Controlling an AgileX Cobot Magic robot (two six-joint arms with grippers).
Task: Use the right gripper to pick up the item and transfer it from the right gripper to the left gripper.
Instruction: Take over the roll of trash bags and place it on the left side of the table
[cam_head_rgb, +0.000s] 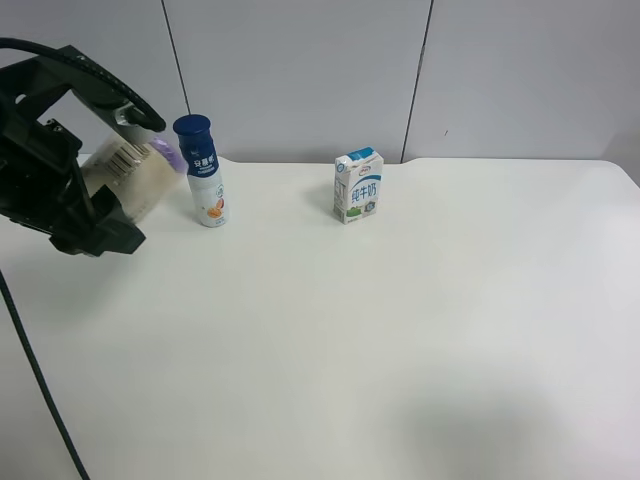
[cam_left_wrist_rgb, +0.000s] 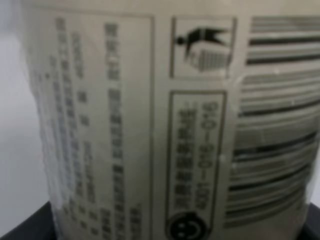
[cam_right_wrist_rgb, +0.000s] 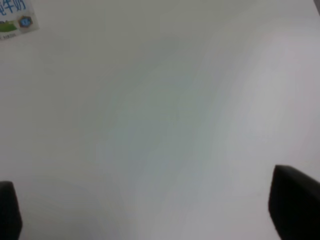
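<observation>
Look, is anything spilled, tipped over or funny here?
Nothing is spilled or knocked over. The blue-capped bottle and the milk carton stand upright on the table. The only odd bit: the beige roll hangs tilted in the air, held by the left tool.

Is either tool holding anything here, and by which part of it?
The left tool grips the cream roll across its curved, labelled body; the right tool is open and empty.

Cream, purple-ended roll (cam_head_rgb: 140, 185) clamped in the left pincer (cam_head_rgb: 118, 172).
</observation>
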